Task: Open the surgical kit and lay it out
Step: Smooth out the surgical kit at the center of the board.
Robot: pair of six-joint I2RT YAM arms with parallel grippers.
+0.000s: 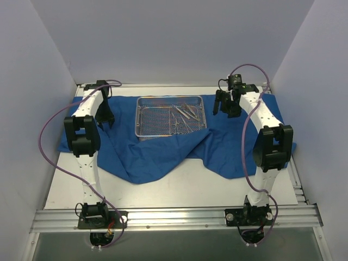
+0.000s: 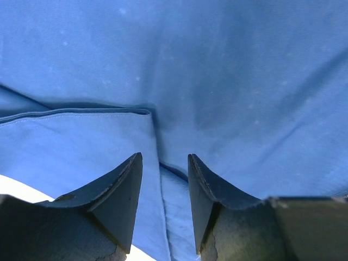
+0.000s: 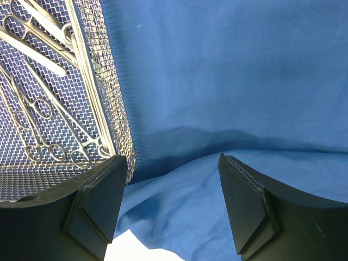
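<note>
Black fingers of the left gripper fill the bottom of its wrist view, spread apart with nothing between them, above a folded hem of the large royal-blue cloth wrap. The cloth lies opened and rumpled across the white table, its near edge bunched in folds. On its far middle part sits the rectangular silver wire-mesh tray, with the slim steel forceps and clamps lying loose inside, towards its right end. The right gripper hangs over the cloth just right of the tray, jaws wide apart and empty.
</note>
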